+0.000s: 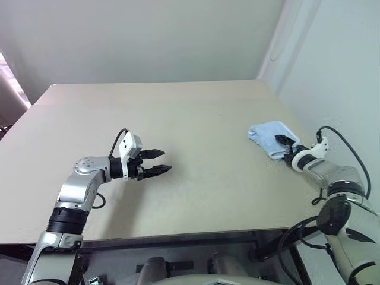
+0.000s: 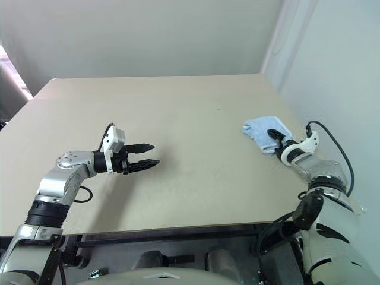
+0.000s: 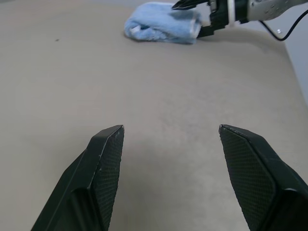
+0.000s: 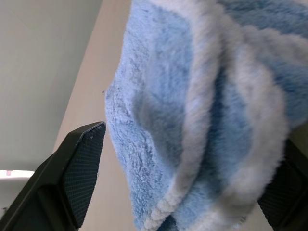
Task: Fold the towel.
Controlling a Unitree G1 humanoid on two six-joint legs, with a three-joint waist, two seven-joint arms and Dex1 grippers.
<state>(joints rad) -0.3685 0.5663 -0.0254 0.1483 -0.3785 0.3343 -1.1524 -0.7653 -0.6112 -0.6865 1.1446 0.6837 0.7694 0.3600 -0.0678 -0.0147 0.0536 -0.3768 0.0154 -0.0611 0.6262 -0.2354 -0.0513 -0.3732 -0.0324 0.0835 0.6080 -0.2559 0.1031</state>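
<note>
The light blue towel (image 1: 268, 134) lies bunched in a small folded heap near the right edge of the beige table (image 1: 178, 101). White edging runs down its near side (image 4: 202, 120). My right gripper (image 1: 284, 143) reaches into the heap from the near right and stands open, with its fingers spread either side of the cloth; one fingertip (image 4: 86, 159) is clear of it. My left gripper (image 1: 160, 161) hovers open and empty over the table's left middle, pointing toward the towel (image 3: 161, 21), far from it.
A white wall (image 1: 332, 59) rises close along the table's right edge, just beyond the towel. The table's front edge (image 1: 178, 234) runs below both arms. A black cable (image 1: 347, 148) loops over my right wrist.
</note>
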